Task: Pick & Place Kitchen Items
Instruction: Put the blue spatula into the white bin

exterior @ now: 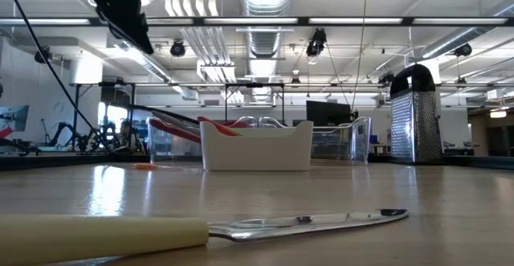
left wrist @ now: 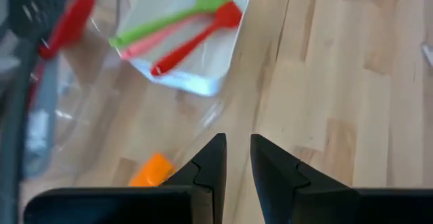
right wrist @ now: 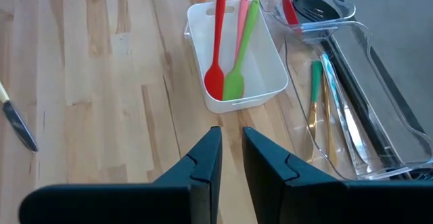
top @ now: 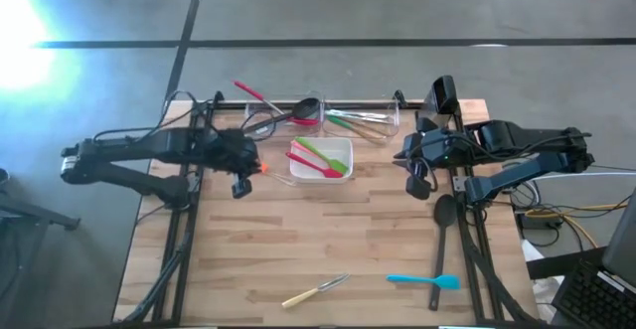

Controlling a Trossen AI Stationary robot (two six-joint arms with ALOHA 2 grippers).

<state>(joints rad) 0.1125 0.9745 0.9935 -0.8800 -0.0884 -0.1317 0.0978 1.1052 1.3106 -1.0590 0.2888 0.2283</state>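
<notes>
Utensils in red, pink and green lie in the white dish at frame centre (perhaps spatulas). Left gripper and right gripper hover beside it, jaws nearly closed, empty.

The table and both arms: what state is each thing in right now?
Left gripper: empty, nearly closed, above bare wood beside the white dish.
Right gripper: empty, nearly closed, above the table.
Red, pink and green utensils: lying in the white dish.
Knife: flat on the table's near side.
Blue spatula: flat on the table.
Black ladle: lying at the table's right edge.
</notes>
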